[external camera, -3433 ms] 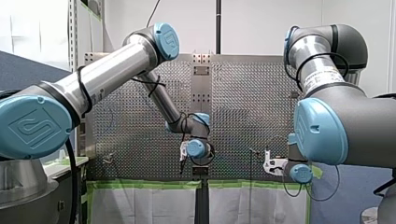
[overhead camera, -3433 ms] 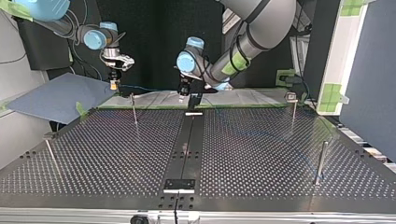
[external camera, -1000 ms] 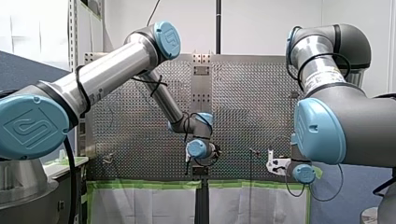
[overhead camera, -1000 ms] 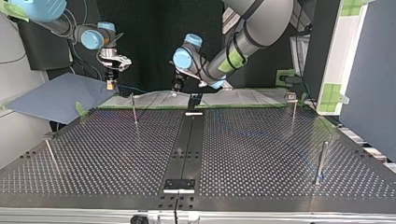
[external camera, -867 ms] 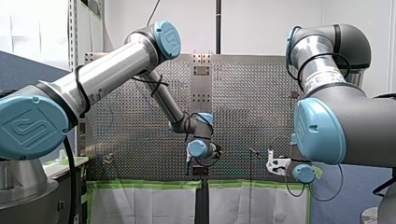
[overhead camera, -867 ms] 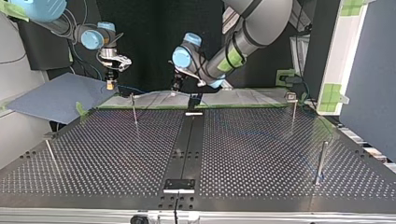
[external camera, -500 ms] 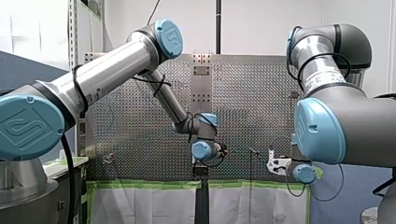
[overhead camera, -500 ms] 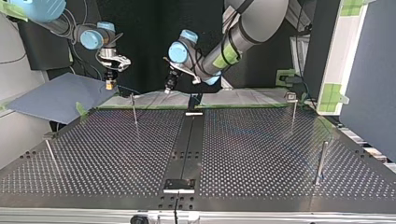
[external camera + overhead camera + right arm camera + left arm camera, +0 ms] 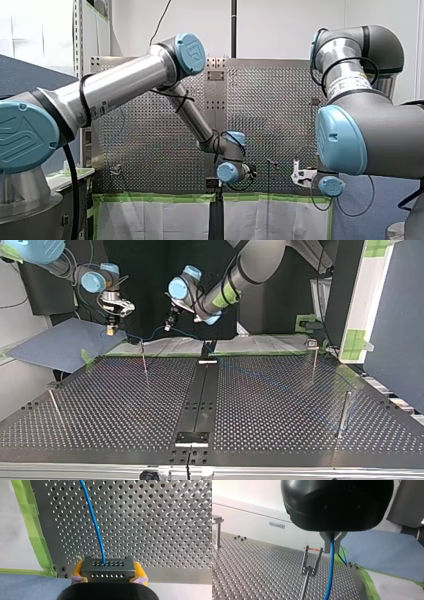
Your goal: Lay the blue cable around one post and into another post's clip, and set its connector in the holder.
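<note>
In the right wrist view my right gripper [image 9: 107, 578] is shut, its yellow pads [image 9: 78, 569] clamping a grey connector block [image 9: 107, 568]. The blue cable [image 9: 94, 521] runs out of that block over the perforated plate. My left gripper [image 9: 333, 545] is shut on the same cable [image 9: 330, 577], which hangs down past a clip post [image 9: 310, 567]. In the top view my right gripper [image 9: 111, 330] and my left gripper [image 9: 170, 325] hover above the table's far edge, with the cable [image 9: 150, 334] sagging between them. The black holder [image 9: 207, 347] stands at one end of the centre strip.
Thin posts stand on the perforated table [image 9: 280, 405]: one near the far left [image 9: 143, 357], one at the far right [image 9: 314, 357], one at the right [image 9: 344, 412], one at the left [image 9: 56, 407]. A blue sheet [image 9: 60, 342] lies off the top view's left. Green tape edges the far side.
My left gripper has swung towards the top view's left and gone down a little. My right gripper has shifted slightly the same way with the connector.
</note>
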`<state>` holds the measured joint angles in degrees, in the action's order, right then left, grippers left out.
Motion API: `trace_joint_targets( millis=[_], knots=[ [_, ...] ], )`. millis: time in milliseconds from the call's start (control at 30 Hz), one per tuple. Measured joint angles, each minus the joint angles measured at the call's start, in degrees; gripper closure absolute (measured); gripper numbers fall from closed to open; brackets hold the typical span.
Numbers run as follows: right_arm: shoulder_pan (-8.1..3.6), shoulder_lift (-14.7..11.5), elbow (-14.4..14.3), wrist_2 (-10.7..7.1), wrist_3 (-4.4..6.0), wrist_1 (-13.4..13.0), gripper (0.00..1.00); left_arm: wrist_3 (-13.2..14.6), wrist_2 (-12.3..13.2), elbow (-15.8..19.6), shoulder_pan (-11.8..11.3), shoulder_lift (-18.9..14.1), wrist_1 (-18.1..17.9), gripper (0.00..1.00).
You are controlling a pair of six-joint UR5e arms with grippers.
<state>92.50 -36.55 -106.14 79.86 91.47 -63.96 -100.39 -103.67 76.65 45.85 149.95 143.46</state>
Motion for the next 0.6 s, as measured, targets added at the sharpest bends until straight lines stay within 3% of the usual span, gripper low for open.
trace_joint_targets(
  millis=[600],
  knots=[
    [-1.31,-0.1,0.4,-0.27,-0.20,0.3,1.00,-2.4,-1.1,-1.3,0.3,0.5,-1.6,1.00]
  ],
)
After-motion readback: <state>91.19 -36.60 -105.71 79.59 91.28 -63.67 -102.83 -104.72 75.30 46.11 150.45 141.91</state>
